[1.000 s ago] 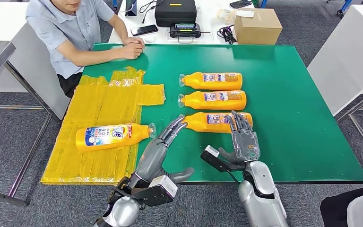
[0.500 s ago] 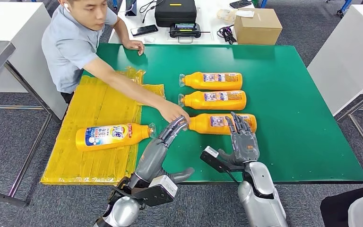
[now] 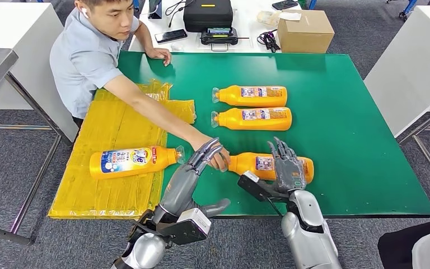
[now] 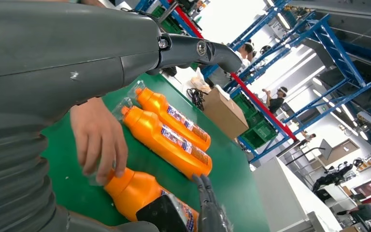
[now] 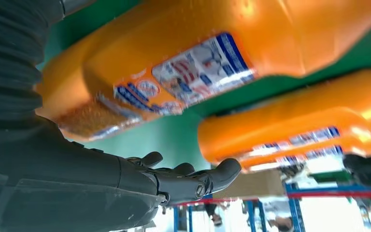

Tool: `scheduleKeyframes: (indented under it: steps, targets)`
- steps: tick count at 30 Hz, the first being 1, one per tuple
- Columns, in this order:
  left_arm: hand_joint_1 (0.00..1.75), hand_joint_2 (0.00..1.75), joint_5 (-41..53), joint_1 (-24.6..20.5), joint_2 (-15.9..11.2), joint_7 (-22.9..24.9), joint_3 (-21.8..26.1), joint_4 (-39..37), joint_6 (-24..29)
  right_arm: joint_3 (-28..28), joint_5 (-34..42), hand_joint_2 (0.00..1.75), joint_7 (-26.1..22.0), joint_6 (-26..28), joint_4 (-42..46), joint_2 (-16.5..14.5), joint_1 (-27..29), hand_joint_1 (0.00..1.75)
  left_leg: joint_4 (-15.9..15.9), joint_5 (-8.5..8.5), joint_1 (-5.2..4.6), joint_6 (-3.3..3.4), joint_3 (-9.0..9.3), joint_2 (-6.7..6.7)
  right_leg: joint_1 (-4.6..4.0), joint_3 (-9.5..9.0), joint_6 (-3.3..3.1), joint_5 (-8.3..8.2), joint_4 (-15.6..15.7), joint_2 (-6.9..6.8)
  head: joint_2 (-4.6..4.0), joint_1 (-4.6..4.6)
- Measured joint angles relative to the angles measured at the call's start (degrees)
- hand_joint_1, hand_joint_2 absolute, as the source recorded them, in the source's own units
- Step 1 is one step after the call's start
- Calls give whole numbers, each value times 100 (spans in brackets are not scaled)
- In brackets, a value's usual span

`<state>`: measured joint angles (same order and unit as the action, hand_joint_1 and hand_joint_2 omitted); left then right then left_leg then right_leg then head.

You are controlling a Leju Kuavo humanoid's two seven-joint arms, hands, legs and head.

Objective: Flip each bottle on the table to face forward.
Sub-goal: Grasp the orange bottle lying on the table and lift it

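Under the right hand lies the nearest bottle, on its side on the green table, cap end toward the left hand. Right hand: fingers spread, hovering over the bottle's label end; contact cannot be confirmed from the head view, and the right wrist view shows the fingers extended with the label just beyond them, nothing gripped. Left hand: fingers extended and apart, holding nothing, poised well above the cap end. A person's hand rests on that cap, directly beneath the left fingertips; the left wrist view shows it covering the neck.

Judgement: step in hand is the flip of this nearest bottle, back label currently up. For a clean flip, wait until the person's hand is off the neck. Then lower the right hand squarely across the body and close around its width, not the slick label edge. Roll about the long axis; bring the left hand near the cap as a stop. Two further bottles lie beyond the right fingertips, also back-up; a fourth lies beside the left hand on the yellow sheet, front label up.
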<state>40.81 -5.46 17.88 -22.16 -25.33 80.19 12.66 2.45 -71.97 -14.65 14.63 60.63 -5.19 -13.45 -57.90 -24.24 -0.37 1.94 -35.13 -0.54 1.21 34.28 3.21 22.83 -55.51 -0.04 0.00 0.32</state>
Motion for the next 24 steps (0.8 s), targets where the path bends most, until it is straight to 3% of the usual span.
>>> scheduleKeyframes:
  steps: [23,24]
  targets:
    - [0,175,120,29,0,0,33,35,-66,-308,-373,175,617,-166,-1031,279,-610,0,0,2,-1,2,9,-1,1,-10,0,-1,1,-1,0,0]
    - [0,175,120,29,0,0,33,35,-67,-321,-373,175,617,-163,-1059,288,-629,32,0,2,-1,2,10,-1,1,-10,1,-1,1,0,0,-1]
